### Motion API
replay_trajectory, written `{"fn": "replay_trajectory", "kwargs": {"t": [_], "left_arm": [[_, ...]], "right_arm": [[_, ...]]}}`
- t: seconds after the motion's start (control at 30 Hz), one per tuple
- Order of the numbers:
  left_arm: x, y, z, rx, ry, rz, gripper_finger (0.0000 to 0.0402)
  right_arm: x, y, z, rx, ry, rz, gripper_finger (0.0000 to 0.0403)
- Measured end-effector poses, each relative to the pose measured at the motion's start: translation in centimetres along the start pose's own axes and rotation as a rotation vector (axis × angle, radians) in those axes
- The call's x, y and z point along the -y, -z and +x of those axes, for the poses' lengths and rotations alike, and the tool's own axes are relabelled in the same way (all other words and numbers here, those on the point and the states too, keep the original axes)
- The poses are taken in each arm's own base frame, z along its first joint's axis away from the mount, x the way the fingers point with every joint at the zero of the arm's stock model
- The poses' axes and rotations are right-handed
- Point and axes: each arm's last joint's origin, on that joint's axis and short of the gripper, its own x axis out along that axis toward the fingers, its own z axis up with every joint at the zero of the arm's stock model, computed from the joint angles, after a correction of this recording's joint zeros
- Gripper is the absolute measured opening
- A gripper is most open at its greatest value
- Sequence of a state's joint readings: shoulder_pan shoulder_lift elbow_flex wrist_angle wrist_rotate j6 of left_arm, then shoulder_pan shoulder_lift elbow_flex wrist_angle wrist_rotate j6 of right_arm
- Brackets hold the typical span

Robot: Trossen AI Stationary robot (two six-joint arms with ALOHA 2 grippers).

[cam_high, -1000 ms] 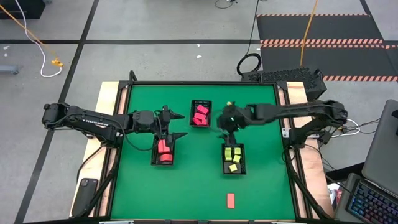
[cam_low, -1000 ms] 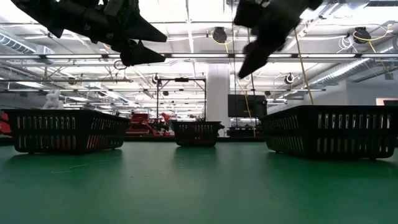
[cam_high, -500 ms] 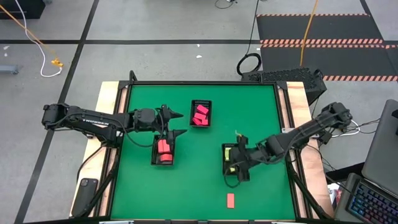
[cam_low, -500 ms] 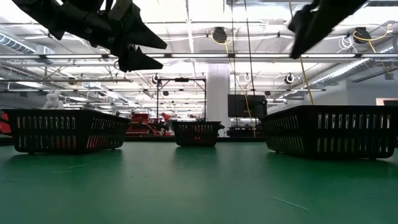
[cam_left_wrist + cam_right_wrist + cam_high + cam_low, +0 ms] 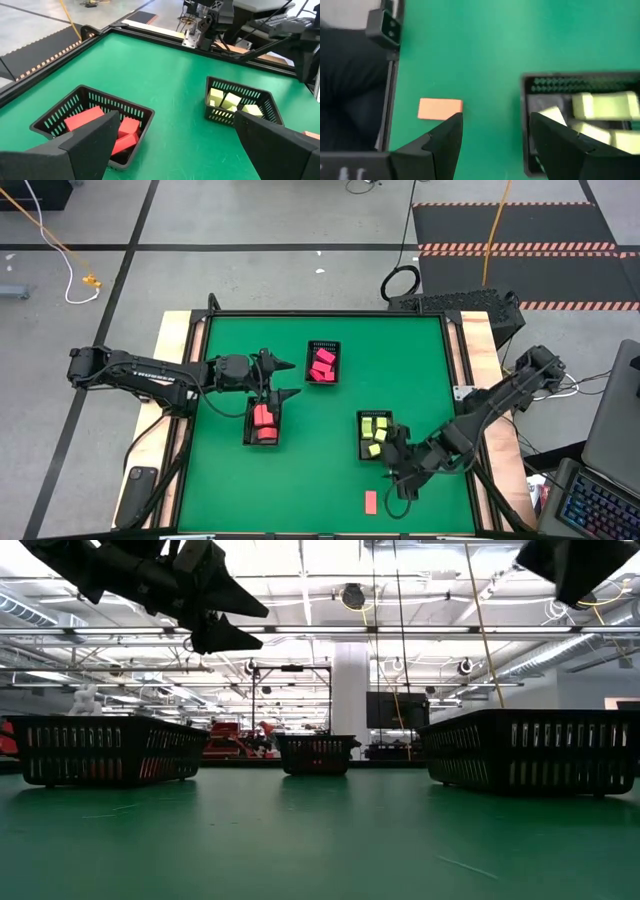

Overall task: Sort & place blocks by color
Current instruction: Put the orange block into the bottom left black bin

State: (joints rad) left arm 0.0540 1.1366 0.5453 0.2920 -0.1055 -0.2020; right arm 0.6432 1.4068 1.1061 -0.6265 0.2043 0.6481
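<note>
A: Where is the right end effector [image 5: 398, 476]?
B: Well above the green tabletop [image 5: 310, 470], near the front edge, between the tray of yellow blocks [image 5: 375, 434] and a lone salmon-orange block [image 5: 370, 501]. Its fingers are spread and hold nothing.

A: And that loose block?
B: Flat on the tabletop, apart from every tray. The right wrist view has it just past one fingertip [image 5: 451, 131].

A: The left end effector [image 5: 284, 380]?
B: Spread too, empty, hovering above the tray of red blocks [image 5: 262, 423].

A: Other blocks?
B: Pink-red ones lie in the far tray [image 5: 322, 363].
</note>
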Motion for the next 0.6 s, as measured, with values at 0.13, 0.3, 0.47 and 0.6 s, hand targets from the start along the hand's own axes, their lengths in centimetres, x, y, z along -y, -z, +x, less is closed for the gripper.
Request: {"fn": "replay_trajectory", "kwargs": {"t": [0.13, 0.3, 0.47, 0.6], "left_arm": [[0.0, -0.1, 0.0, 0.007, -0.011, 0.028, 0.0394], [-0.6, -0.2, 0.0, 0.033, -0.114, -0.062, 0.0394], [-0.5, -0.3, 0.0, 0.06, -0.132, -0.172, 0.0394], [-0.3, -0.2, -0.1, 0.072, -0.153, -0.238, 0.0394]], "right_arm": [[-0.8, 0.1, 1.5, 0.002, -0.008, -0.119, 0.0224], [-1.4, 0.4, 3.5, -0.048, -0.05, -0.413, 0.0224], [-1.7, 0.4, 3.9, -0.054, -0.132, -0.686, 0.0224], [-2.2, 0.5, 3.8, -0.027, -0.175, -0.855, 0.0224]]}}
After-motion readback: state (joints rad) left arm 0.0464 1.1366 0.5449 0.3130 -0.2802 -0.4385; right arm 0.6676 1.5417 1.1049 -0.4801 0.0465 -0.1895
